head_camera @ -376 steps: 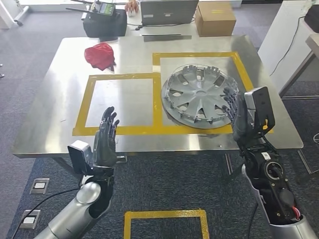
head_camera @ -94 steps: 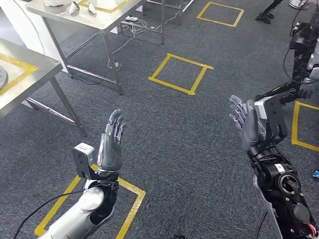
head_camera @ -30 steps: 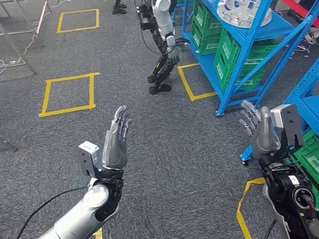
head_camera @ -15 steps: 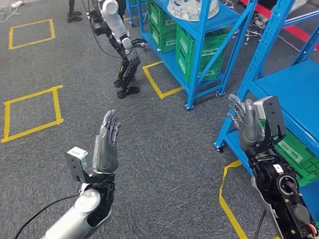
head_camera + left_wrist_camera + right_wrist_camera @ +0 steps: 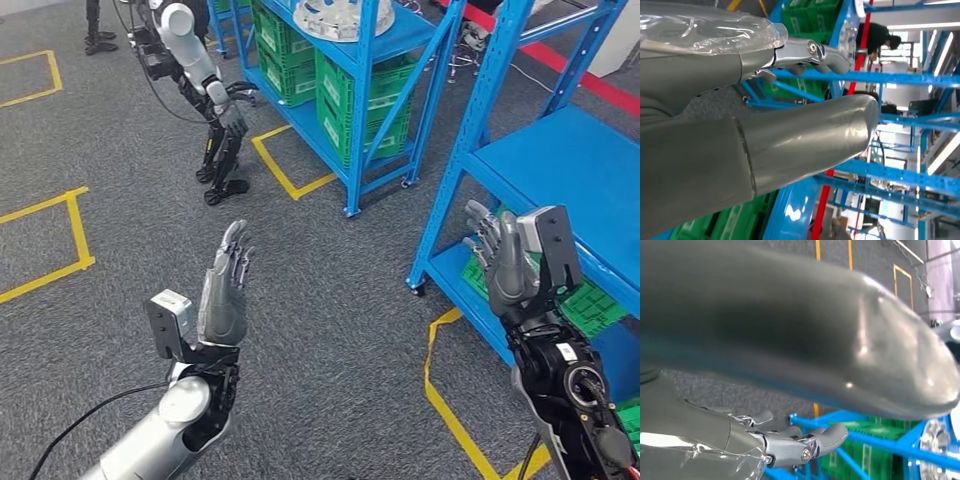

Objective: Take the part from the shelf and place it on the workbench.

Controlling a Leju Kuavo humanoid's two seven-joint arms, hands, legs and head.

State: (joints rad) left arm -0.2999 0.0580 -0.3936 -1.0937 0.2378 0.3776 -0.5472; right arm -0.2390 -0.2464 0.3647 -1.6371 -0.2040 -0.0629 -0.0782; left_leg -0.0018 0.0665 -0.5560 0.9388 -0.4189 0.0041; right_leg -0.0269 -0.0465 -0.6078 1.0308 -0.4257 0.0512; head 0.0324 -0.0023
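While both hands are up in the air with nothing in them, the part (image 5: 343,17) sits far away on top of the blue shelf (image 5: 361,95) at the far side of the room. The left hand (image 5: 225,290) has its fingers spread and holds nothing. The right hand (image 5: 501,258) is the same, and it is well short of the post of a second blue shelf (image 5: 555,165) on the right. I think that hand could bump the post if the robot walks too far that way. Another robot (image 5: 198,80) stands far off on the left, just beside the shelf with the part, so the two could knock each other there. Green crates (image 5: 341,105) sit under the part.
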